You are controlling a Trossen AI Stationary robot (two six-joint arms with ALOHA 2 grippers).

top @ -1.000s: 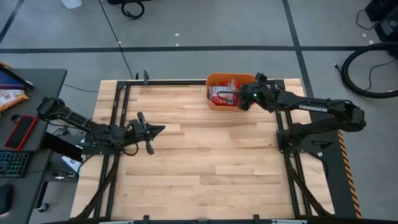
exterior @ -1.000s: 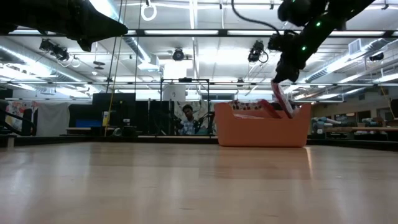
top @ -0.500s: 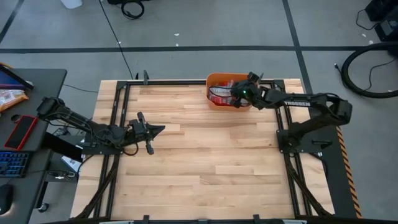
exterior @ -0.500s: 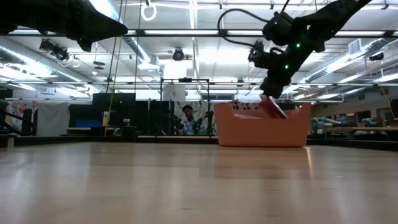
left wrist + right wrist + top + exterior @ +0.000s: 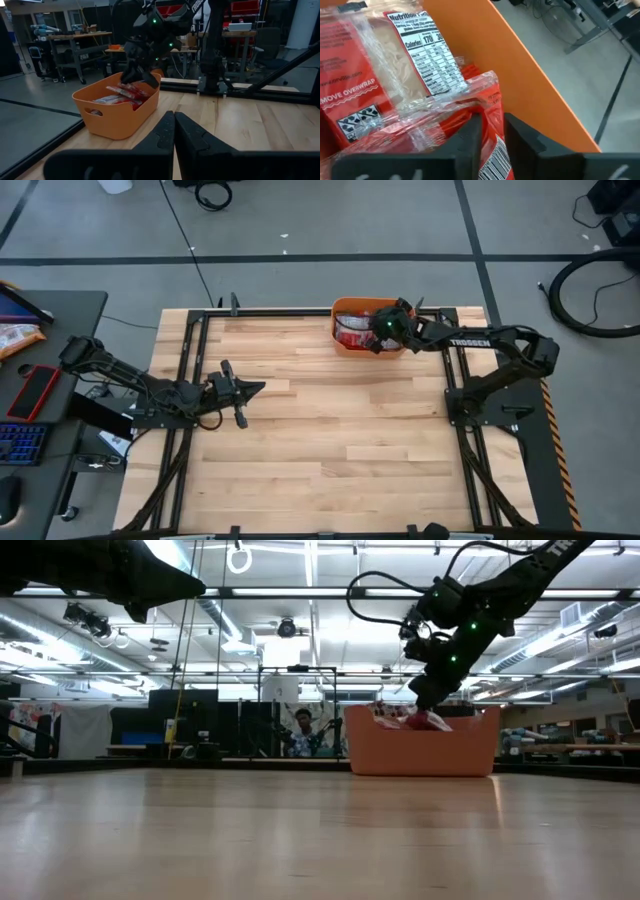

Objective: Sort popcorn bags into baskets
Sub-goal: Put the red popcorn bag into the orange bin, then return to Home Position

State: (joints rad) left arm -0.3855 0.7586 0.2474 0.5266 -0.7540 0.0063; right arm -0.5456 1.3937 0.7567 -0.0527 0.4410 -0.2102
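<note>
The orange basket stands at the table's far edge, right of centre, also in the low view, but left of centre in the left wrist view. Several red popcorn bags lie flat inside it. My right gripper reaches down into the basket's right half, opening around one red popcorn bag. My left gripper waits over the table's left half, shut and holding nothing. My right gripper is letting go of a red popcorn bag between its two fingers, on the clear-sealed end near the barcode. The fingers slant down into the basket from the table's right side. The bag's far end lies on the bags in the basket.
The basket's orange right wall runs close beside my right gripper. Bare wood table spreads between the arms. A side desk at the left holds a red phone and a keyboard. A person sits in the room behind.
My right gripper has moved toward the table's left edge and down, from above the basket's right rim to inside the basket. The red bag that hung tilted above the rim has come down with it among the other bags.
</note>
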